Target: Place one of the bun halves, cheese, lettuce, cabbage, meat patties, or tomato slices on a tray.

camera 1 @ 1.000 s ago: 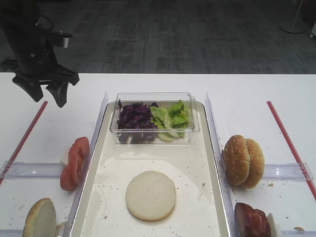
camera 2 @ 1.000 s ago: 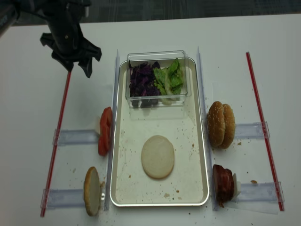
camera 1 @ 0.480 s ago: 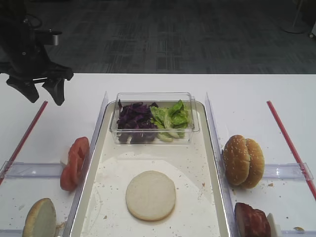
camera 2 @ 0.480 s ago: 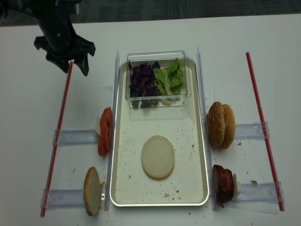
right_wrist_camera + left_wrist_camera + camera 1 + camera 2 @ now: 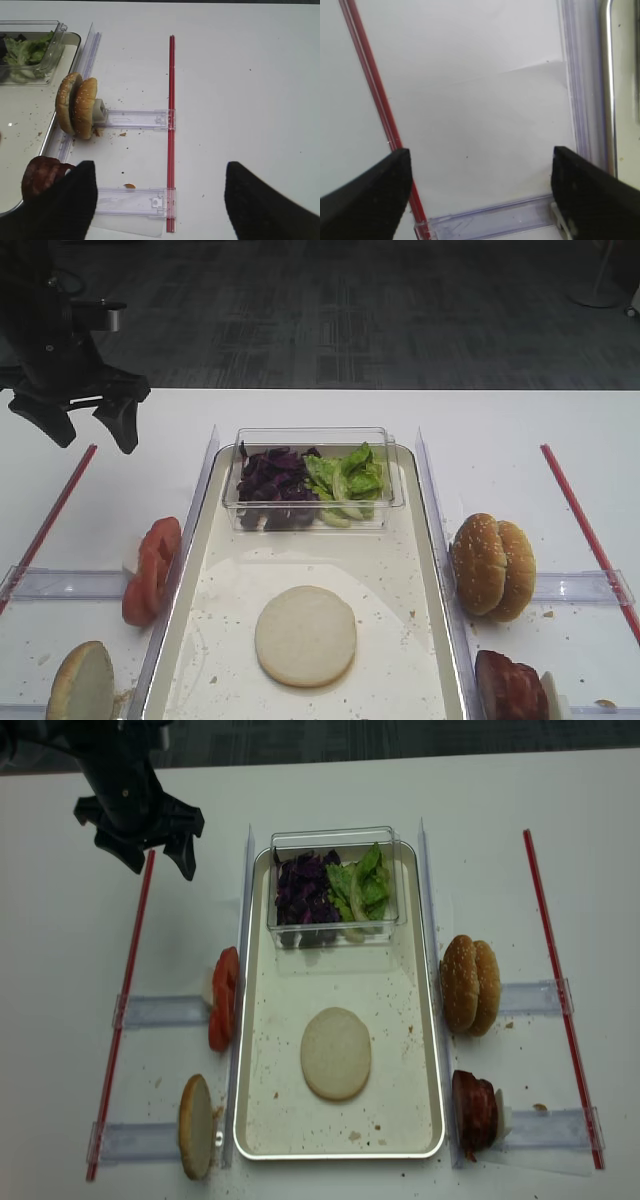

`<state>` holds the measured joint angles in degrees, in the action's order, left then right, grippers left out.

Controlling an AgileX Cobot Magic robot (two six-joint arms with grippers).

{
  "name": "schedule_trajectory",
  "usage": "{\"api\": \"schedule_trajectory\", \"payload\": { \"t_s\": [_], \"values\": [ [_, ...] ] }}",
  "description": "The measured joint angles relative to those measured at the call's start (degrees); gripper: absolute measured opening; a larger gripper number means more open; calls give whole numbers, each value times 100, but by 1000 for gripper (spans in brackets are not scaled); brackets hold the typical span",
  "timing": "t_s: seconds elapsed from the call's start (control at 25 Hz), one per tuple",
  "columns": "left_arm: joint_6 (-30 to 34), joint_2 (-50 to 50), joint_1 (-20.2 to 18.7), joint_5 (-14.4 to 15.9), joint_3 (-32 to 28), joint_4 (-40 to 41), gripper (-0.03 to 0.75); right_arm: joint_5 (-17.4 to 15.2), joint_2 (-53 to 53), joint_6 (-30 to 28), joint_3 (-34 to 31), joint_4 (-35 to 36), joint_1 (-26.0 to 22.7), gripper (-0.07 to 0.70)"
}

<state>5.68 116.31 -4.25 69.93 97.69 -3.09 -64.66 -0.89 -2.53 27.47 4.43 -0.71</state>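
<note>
Tabletop (image 5: 330, 790), white and wide, carries everything, with a red strip (image 5: 128, 1010) laid along its left side and a second red strip (image 5: 560, 995) along its right. Centred on it sits the tray (image 5: 420, 1020), a long silvery rectangle with a raised rim and a crumb-speckled floor, flanked on both long sides by clear plastic rails. At the tray's far end stands a clear plastic tub (image 5: 335, 838) holding the cabbage (image 5: 303, 890) on the left and the lettuce (image 5: 362, 888) on the right, the two touching in the middle. Nearer the front of the tray a bun half (image 5: 335, 1052) lies flat, cut face up, well apart from the tub and clear of every rim.

Above the table's far left corner hangs the left gripper (image 5: 155, 863), black, its jaws spread wide with nothing between them; the left wrist view shows only bare table and the red strip between the finger ends. The right gripper (image 5: 160, 195) appears only in its own wrist view, its two dark finger ends standing far apart over bare table near the right red strip, holding nothing.

Right of the tray, two sesame buns (image 5: 470, 985) stand on edge against a clear holder, and the meat patties (image 5: 475, 1108) stand in the holder nearer the front. Left of the tray, the tomato slices (image 5: 222, 998) stand in a row on edge, and a second bun half (image 5: 196, 1125) leans on edge at the near-left holder.
</note>
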Motion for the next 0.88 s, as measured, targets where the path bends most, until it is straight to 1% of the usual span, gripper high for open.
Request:
{"api": "schedule_trajectory", "payload": {
  "t_s": [0.2,0.64,0.72,0.88],
  "values": [
    [0,-340,0,11,0,0,529,0,0,0,0,0,0,552],
    [0,-1675,0,86,0,41,529,0,0,-10,0,0,0,552],
    [0,-1985,0,97,-84,41,530,0,0,-10,0,0,0,552],
    [0,-2588,0,123,-500,41,531,0,0,-10,0,0,0,552]
  ]
}}
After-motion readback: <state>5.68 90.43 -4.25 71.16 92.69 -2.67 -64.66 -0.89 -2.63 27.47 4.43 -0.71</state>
